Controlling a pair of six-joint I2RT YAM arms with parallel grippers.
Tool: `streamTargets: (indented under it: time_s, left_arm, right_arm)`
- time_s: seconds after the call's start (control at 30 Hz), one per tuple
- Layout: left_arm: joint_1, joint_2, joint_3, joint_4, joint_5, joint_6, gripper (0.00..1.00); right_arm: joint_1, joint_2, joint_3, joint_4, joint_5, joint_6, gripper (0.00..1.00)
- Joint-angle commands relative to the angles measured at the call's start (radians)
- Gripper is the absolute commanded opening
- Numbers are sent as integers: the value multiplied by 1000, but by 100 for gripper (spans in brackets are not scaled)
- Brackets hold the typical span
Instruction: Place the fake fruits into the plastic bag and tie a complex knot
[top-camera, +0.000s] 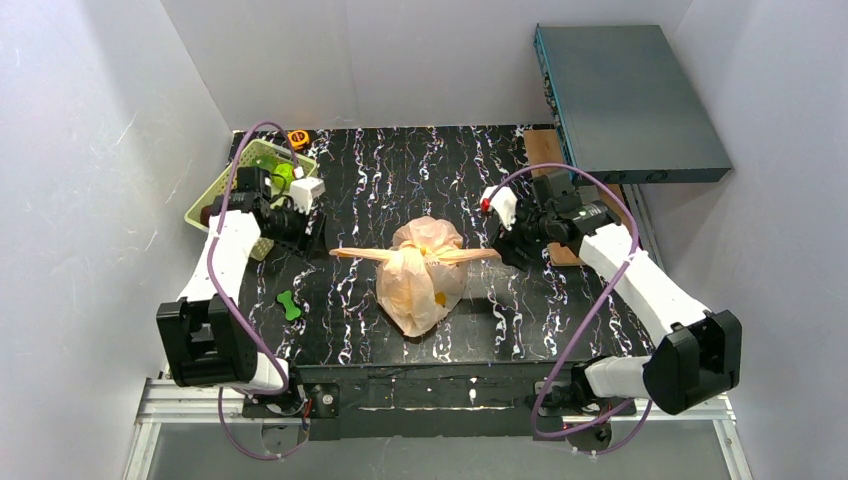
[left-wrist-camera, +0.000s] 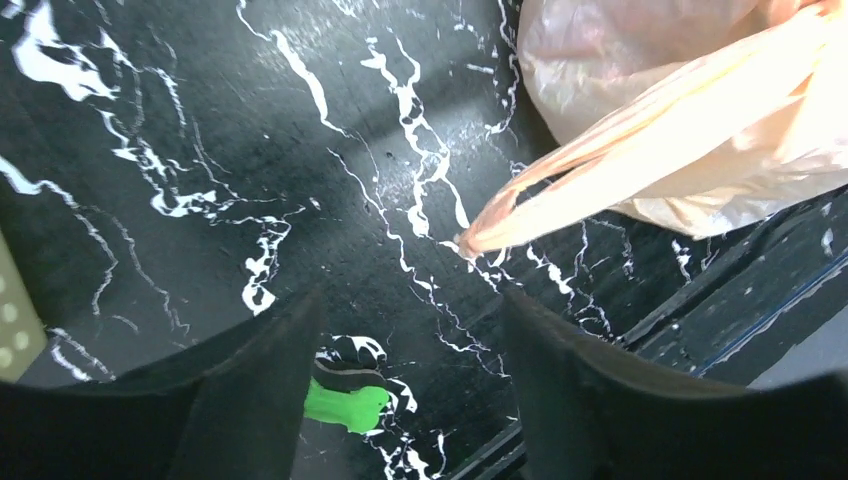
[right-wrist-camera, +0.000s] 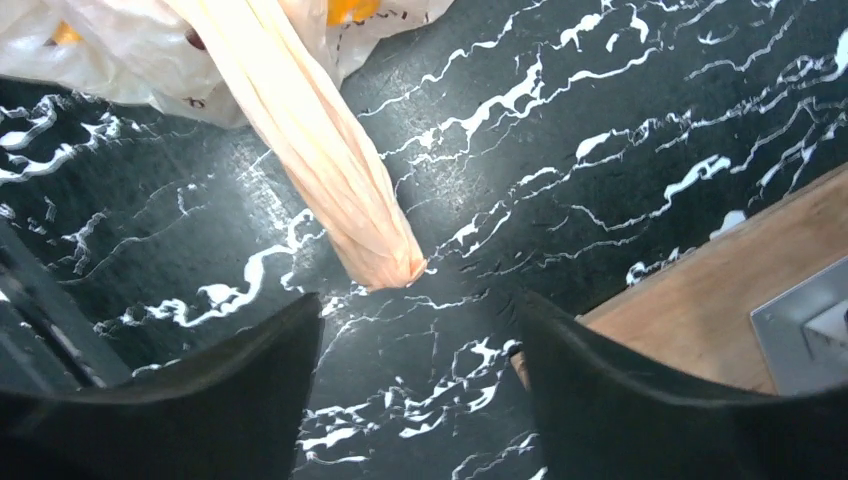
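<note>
- The left end effector (left-wrist-camera: 405, 335) is open and holds nothing. The tip of the left twisted end (left-wrist-camera: 520, 215) lies just past the gap at 1 o'clock in its wrist view, clear of both fingers.
- The right end effector (right-wrist-camera: 415, 320) is also open and empty. The right twisted end (right-wrist-camera: 340, 180) runs down from 11 o'clock and stops just short of the gap.
- Seen from above, the two end effectors flank the plastic bag (top-camera: 420, 290) at 9 and 3 o'clock.
- The bag sits mid-table (top-camera: 400, 170) with the knot (top-camera: 425, 250) bunched on its far side.
- A yellow-orange fake fruit (right-wrist-camera: 350, 10) shows through the film.
- A green bone-shaped toy (top-camera: 290, 303) lies at 8 o'clock from the bag.
- A light green basket (top-camera: 225, 185) stands at 10 o'clock.
</note>
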Motion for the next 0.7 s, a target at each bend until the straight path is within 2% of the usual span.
streamTargets:
  time_s: [0.0, 0.03, 0.1, 0.13, 0.27, 0.33, 0.5, 0.6, 0.67]
  left_arm:
    - [-1, -47, 116, -105, 6, -12, 73]
    - [-1, -53, 136, -121, 10, -15, 82]
    - [-4, -63, 180, -153, 1, -14, 95]
    - [-3, -68, 207, -173, -6, -14, 98]
    - [-4, -51, 377, -302, 3, -27, 98]
    - [-3, -13, 532, -403, 1, -62, 98]
    - [-3, 105, 831, -574, -75, -203, 98]
    - [-4, 113, 877, -598, -189, -331, 98]
    - [-3, 97, 861, -615, -232, -365, 98]
  right_arm:
    - [8, -64, 112, -98, -19, 53, 88]
    - [10, -73, 137, -111, -39, 65, 96]
    - [15, -85, 191, -135, -67, 96, 98]
    - [17, -92, 219, -146, -82, 113, 98]
    - [17, -118, 346, -165, -129, 211, 98]
    - [17, -131, 417, -155, -132, 278, 98]
    - [-2, -184, 515, -127, -48, 468, 98]
    - [-28, -240, 513, -143, -18, 556, 99]
    - [-34, -289, 478, -156, 8, 597, 98]
